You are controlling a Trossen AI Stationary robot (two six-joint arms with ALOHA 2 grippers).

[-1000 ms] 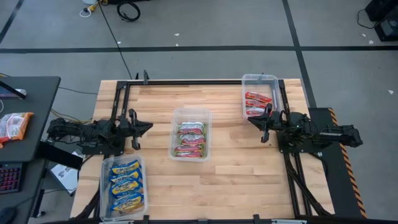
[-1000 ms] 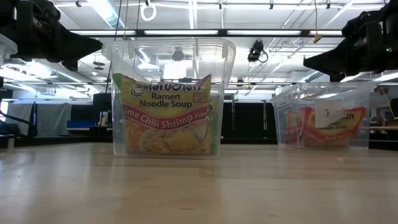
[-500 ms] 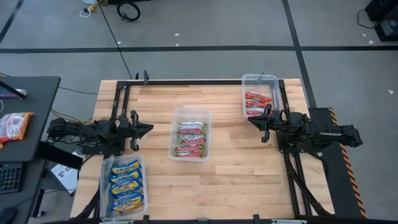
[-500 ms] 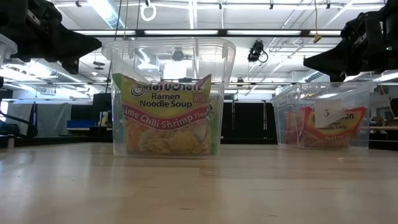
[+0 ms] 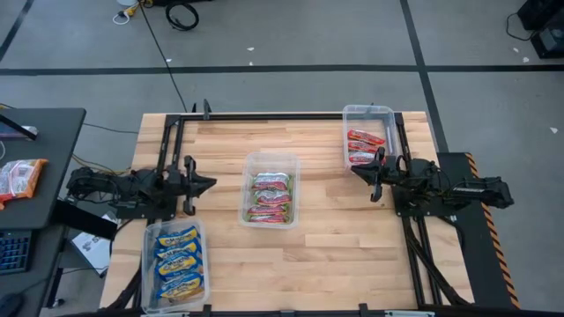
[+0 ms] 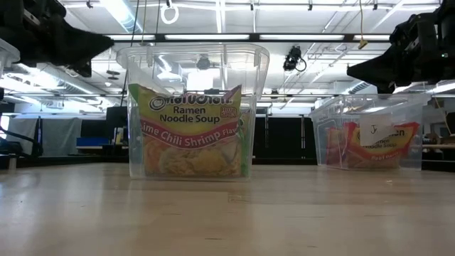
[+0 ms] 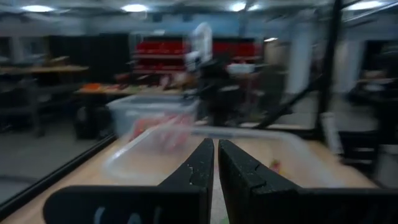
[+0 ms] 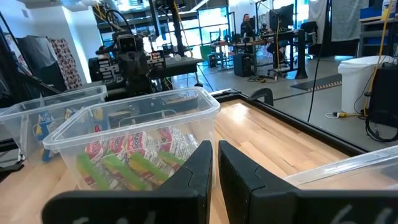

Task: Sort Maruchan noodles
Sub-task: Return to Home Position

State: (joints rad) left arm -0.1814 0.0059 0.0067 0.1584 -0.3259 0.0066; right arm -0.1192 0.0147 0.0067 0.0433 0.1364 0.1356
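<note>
The noodle packets lie in three clear tubs. Blue-and-yellow packets fill the tub at the near left edge. Green-pink packets sit in the middle tub. Red-and-white packets sit in the far right tub. My left gripper hovers shut over the table's left side, pointing at the middle tub, and touches nothing. My right gripper hovers shut by the near end of the red-packet tub and also holds nothing. In both wrist views the fingers stand closed together.
A black metal frame runs along the table's far edge and down both sides. Bare wood lies between the tubs and along the near edge. A side desk with a packet stands left of the table.
My left gripper has drawn back slightly toward the table's left edge and is still moving, as the blur in its wrist view shows. The right arm and all three tubs have kept still.
</note>
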